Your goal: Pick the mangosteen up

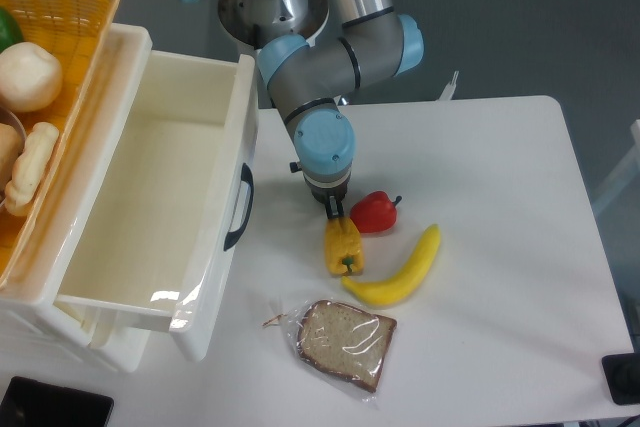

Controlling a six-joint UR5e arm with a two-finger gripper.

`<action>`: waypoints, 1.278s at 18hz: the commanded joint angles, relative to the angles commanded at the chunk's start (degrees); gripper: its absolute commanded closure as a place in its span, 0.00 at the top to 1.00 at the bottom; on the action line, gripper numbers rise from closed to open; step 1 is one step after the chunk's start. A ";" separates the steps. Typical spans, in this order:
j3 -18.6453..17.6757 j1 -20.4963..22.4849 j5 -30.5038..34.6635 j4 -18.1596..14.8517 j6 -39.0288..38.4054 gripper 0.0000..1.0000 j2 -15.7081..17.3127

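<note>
The glossy black round mangosteen is nowhere in view, perhaps hidden beneath the pincer (332, 209), which hangs low just beside the red bell pepper (374, 212) and yellow bell pepper (343, 245), and whose opening cannot be told.

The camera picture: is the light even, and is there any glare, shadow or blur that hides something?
Camera view: soft, even light and sharp focus; shadows under the banana and yellow pepper are faint. Glare sits on the bread's plastic bag and the white drawer's front rim. The end effector is dark and half hidden under the wrist, so its opening cannot be read. No mangosteen shows.
</note>
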 joint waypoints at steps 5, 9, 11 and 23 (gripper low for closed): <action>5.09 3.15 -4.21 -2.02 -2.54 0.23 1.14; 8.78 5.53 -8.08 -1.93 -4.03 0.21 1.58; 11.85 6.67 -10.02 -1.85 -7.37 0.15 1.58; 29.53 9.67 -11.96 -2.20 -14.50 0.18 -3.43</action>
